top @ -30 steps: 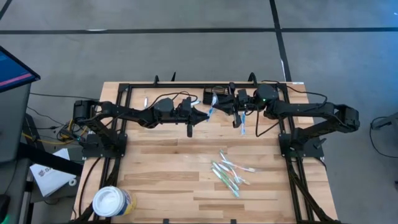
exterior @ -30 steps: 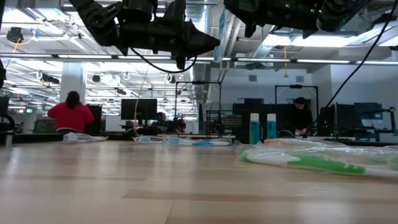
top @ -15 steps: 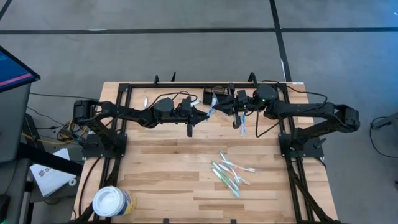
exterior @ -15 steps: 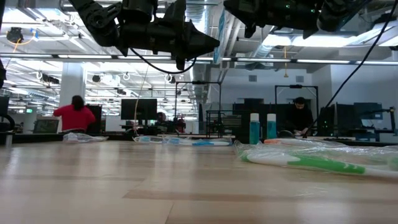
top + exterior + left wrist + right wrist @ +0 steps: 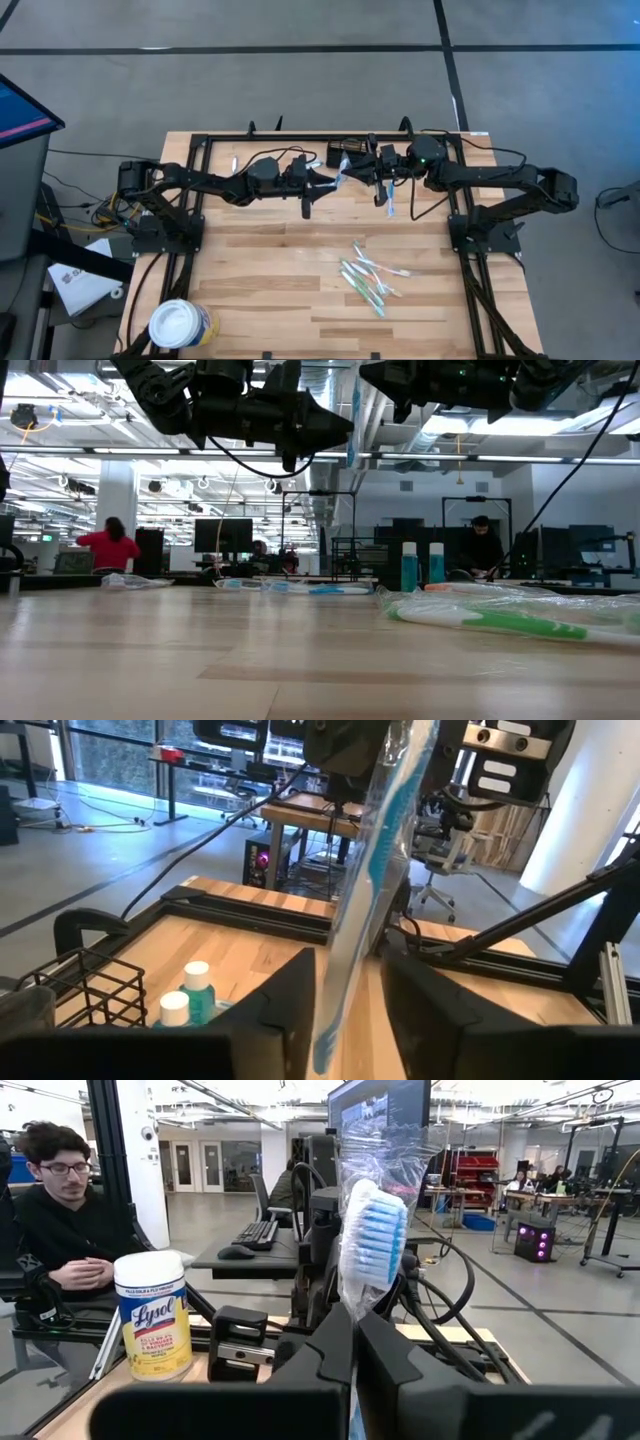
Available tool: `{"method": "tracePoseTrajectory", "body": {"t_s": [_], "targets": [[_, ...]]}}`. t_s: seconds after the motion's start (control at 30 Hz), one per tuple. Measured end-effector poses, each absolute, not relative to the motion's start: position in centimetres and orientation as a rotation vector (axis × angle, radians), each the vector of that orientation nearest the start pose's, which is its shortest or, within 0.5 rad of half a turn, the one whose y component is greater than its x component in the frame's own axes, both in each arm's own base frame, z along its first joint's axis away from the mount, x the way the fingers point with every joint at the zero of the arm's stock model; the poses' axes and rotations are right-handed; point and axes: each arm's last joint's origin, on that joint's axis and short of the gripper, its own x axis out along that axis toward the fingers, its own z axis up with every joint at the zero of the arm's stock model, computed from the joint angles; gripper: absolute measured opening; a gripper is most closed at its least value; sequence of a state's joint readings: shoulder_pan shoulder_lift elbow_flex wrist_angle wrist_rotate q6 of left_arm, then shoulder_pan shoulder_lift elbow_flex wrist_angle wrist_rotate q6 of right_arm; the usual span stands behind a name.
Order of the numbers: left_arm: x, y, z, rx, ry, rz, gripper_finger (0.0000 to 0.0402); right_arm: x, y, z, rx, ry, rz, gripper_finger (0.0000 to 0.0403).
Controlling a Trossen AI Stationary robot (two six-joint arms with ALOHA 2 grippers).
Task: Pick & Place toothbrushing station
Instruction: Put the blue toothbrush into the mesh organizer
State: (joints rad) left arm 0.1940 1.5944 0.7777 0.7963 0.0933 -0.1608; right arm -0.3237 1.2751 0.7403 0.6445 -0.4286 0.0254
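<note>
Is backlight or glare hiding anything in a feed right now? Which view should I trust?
Low view: the bright ceiling lights behind turn the left arm and right arm into black silhouettes, and the plastic on the toothbrush pile shines. Right wrist view: the wrapped toothbrush has white glints on its bag. Left wrist view: bright windows behind. High view: even light, most readable.

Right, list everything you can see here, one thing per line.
Table: one, light wood, under both arms.
Caddy: one, black wire, table's top edge in high view.
Bottles: two, teal with white caps, beside the caddy.
Loose toothbrushes: a pile, wrapped, green and white, right of centre.
Tub: one, white, bottom-left corner there.
People: at least two, one in black, one in red, beyond the table.
Left pincer: open around a blue wrapped toothbrush.
Right pincer: shut on a blue-bristled wrapped toothbrush.
</note>
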Motion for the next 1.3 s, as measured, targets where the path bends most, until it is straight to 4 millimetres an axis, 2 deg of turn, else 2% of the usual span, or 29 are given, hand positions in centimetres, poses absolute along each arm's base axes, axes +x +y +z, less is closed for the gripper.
{"method": "tracePoseTrajectory", "body": {"t_s": [0.3, 0.57, 0.77, 1.3], "targets": [[31.9, 6.1, 24.1, -0.137, 0.0, 0.109, 0.0163, 26.6, -8.1, 29.3, -0.019, -0.093, 0.092, 0.0002], [29.0, 5.5, 24.5, -0.136, -0.007, 0.109, 0.0166, 25.8, -9.0, 29.6, -0.042, -0.087, 0.043, 0.0], [27.6, 5.3, 24.4, -0.136, -0.019, 0.108, 0.0163, 25.4, -10.2, 29.4, -0.038, -0.066, -0.003, 0.0], [27.5, 5.3, 24.4, -0.136, -0.023, 0.113, 0.0161, 23.3, -14.3, 29.2, -0.047, -0.041, -0.171, 0.0]]}}
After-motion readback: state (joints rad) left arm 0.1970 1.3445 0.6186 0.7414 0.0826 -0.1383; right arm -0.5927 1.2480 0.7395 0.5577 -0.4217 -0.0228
